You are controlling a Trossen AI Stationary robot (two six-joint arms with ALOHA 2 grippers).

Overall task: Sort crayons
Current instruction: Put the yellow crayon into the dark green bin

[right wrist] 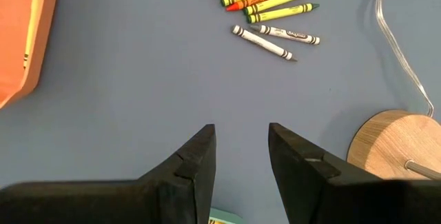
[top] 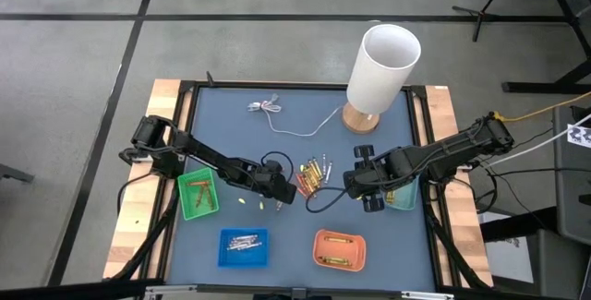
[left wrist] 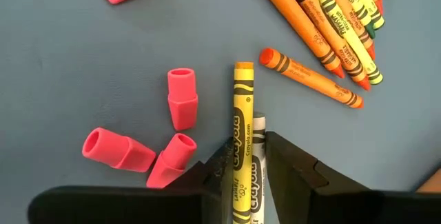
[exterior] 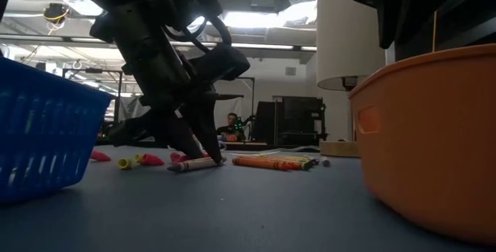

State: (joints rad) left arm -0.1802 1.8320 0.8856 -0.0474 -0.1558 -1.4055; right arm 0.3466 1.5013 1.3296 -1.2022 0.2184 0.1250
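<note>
A pile of orange, yellow, red and green crayons [top: 314, 175] lies mid-table; it also shows in the left wrist view [left wrist: 331, 17]. My left gripper [top: 283, 187] stands at the pile's left, fingers down on the table [exterior: 198, 153], shut on a yellow crayon [left wrist: 242, 114] and a white crayon [left wrist: 259, 131] lying side by side. My right gripper [right wrist: 241, 151] is open and empty, above the table just right of the pile [top: 353, 185]. Two white crayons [right wrist: 275, 39] lie loose beside the pile. My left gripper pinches the yellow crayon and the white crayon together between its two fingers [left wrist: 224, 165], one finger on the outer side of each, near their back ends [left wrist: 242, 176]. The fingers come from above, across the crayons. The crayons lie flat on the table [exterior: 194, 164].
Several pink eraser caps [left wrist: 182, 100] lie near my left gripper. A green tray [top: 197, 194], a blue tray [top: 243, 247], an orange tray [top: 339, 249] and a teal tray [top: 404, 197] stand around. A white lamp [top: 380, 69] with a wooden base [right wrist: 396, 145] and a white cable [top: 277, 114] are at the back.
</note>
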